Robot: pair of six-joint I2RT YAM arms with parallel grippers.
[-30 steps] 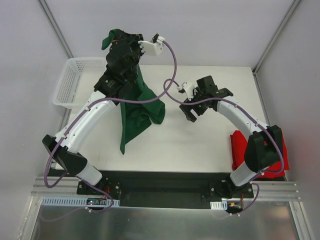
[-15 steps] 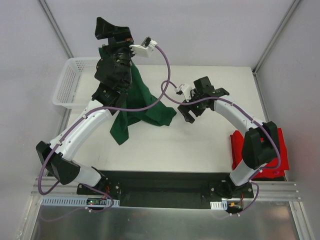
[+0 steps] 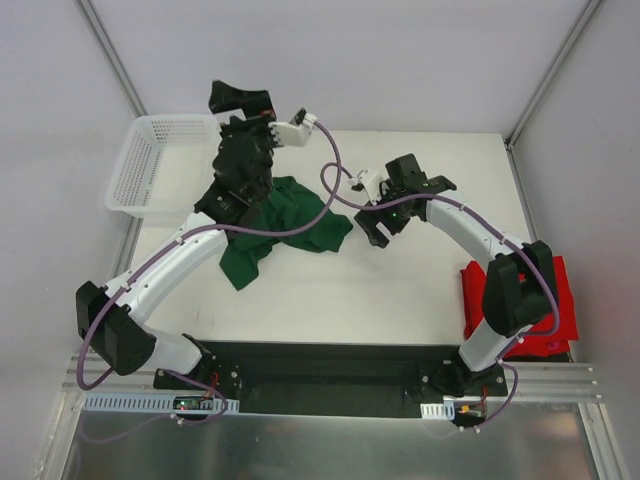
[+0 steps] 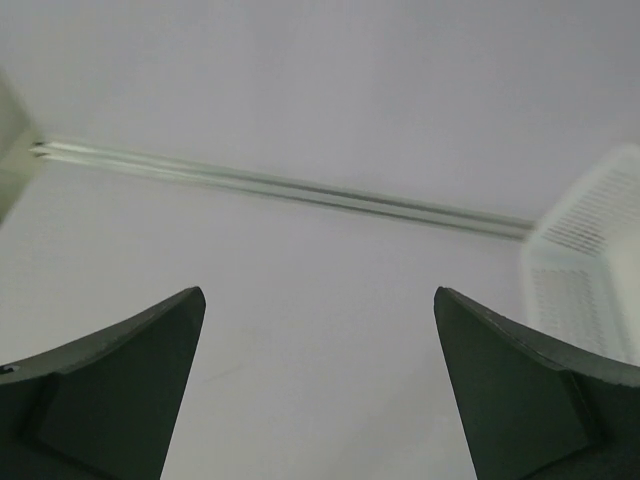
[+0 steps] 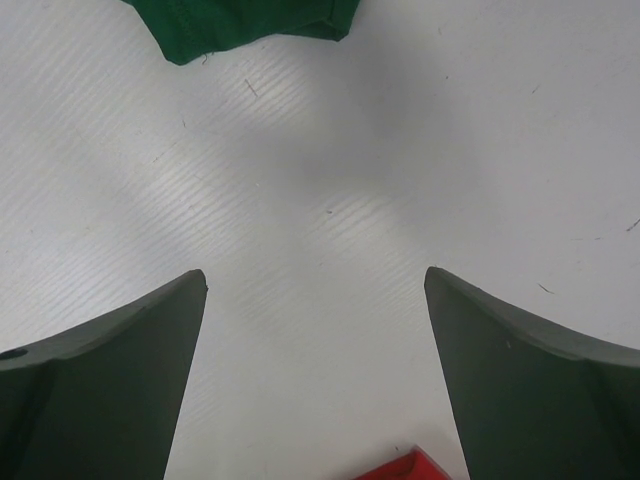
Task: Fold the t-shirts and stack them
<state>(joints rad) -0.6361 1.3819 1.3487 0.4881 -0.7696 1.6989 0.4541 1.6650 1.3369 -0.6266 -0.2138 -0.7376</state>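
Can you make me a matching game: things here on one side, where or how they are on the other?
1 green t-shirt
2 red t-shirt
3 white basket
4 left end effector

A near right corner
B open, empty
C far left corner
D crumpled, mid-table

Pairs: 1-D, 2-A, 3-C, 4-B

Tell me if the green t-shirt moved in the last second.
Yes. The green t-shirt dropped down-frame into a heap on the table, right of the basket.

table (image 3: 400,290): white, flat | basket (image 3: 128,180): white mesh, far-left corner
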